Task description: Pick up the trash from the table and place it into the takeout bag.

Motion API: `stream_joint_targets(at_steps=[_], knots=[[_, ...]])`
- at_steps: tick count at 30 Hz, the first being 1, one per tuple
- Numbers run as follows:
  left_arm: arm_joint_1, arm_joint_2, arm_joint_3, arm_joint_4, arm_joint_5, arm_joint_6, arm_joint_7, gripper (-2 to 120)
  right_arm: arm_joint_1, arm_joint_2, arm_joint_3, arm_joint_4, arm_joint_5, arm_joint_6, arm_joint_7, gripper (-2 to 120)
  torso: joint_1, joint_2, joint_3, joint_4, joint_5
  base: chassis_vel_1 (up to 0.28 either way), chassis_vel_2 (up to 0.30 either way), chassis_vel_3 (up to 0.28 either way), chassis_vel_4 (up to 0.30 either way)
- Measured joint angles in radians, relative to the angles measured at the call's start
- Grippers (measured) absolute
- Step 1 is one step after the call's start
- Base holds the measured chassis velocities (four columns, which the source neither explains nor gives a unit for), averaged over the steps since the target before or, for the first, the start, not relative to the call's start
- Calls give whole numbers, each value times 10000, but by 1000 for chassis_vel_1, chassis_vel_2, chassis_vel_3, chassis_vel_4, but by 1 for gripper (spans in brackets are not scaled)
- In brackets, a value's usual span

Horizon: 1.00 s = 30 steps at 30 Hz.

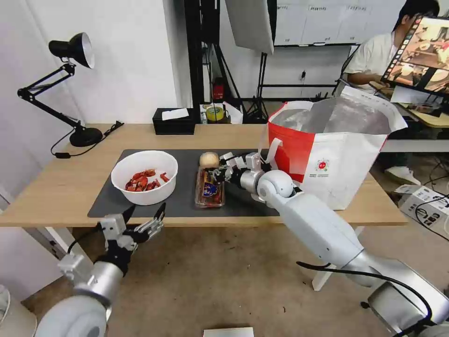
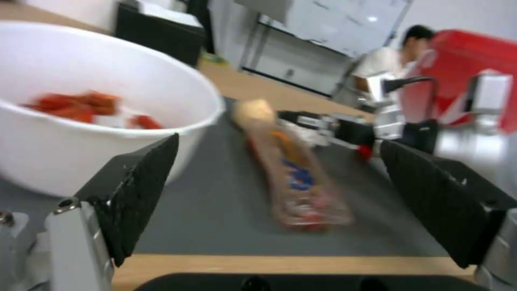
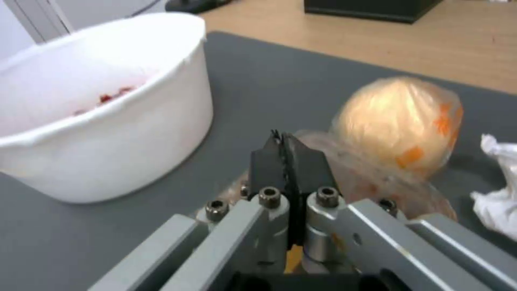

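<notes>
Mat (image 1: 187, 206): dark grey, lying on the table (image 1: 61, 187); the landmark for all entries below.

Bowl (image 1: 144, 177): white, holding red shells, on the mat's left half.

Box (image 1: 209, 189): clear plastic, food scraps inside, lying at mid-mat, just right of the bowl.

Ball (image 1: 209, 159): beige, at the mat's far edge, touching the far end of the box.

Napkin (image 3: 498, 194): crumpled, white, on the mat just beside the ball.

Bag (image 1: 334, 150): red and white, foil-lined, mouth open, standing upright off the mat's right end.

Right gripper (image 1: 218, 173): over mid-mat at the box's far end, next to the ball; fingers pressed together, whether anything is pinched between them cannot be told.

Left gripper (image 1: 146, 215): off the mat's near edge, above table level, in front of the bowl; fingers spread wide, holding nothing.
</notes>
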Motion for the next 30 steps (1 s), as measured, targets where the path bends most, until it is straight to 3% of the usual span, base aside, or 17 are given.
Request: stream_joint_targets(at_steps=[2, 5, 6, 8, 10, 13, 19, 22, 25, 30], knots=[[-197, 238, 83, 0, -624, 170, -22, 100, 35, 18, 11, 8, 13, 18, 10, 0, 0, 0, 0, 0, 0, 0, 0, 0, 0], [-1138, 973, 280, 138, -3115, 1085, -106, 100, 113, 49, 41, 80, -162, 89, 47, 0, 0, 0, 0, 3, -1, 0, 0, 0, 0], [-1138, 973, 280, 138, -3115, 1085, -106, 100, 113, 49, 41, 80, -162, 89, 47, 0, 0, 0, 0, 3, -1, 0, 0, 0, 0], [-1738, 1367, 312, 484, -4718, 1668, -67, 100, 117, 61, 34, 54, -547, 259, 51, 0, 0, 0, 0, -1, -1, 0, 0, 0, 0], [-1757, 1379, 313, 499, -4779, 1685, -63, 100, 119, 64, 30, 48, -581, 273, 50, 0, 0, 0, 0, -2, -1, 0, 0, 0, 0], [-2643, 1676, 616, 1344, -6190, 2121, 125, 100, 114, 103, -43, -40, -1087, 474, 6, 0, 0, 0, 0, 2, -1, 0, 0, 0, 0], [-3866, 1638, 1434, 2451, -6491, 2217, 64, 100, 136, 157, -119, -118, -1259, 500, 9, 0, 0, 0, 1, 2, 0, 0, 0, 0, 0], [-4399, 1604, 1930, 2804, -6468, 2271, -201, 100, 146, 142, -126, -118, -1449, 514, 13, 0, 0, 0, 0, 0, -1, 0, 0, 0, 0], [-5028, 1573, 2613, 3245, -6366, 2331, -892, 100, 142, 113, -126, -121, -1587, 563, 32, 0, 0, -1, 0, 0, 0, 0, 0, 0, 0], [-5384, 1504, 3008, 3533, -6315, 2340, -1319, 100, 127, 122, -125, -152, -1615, 567, 35, 0, 0, 0, 0, 0, 1, 0, 0, 0, 0]])
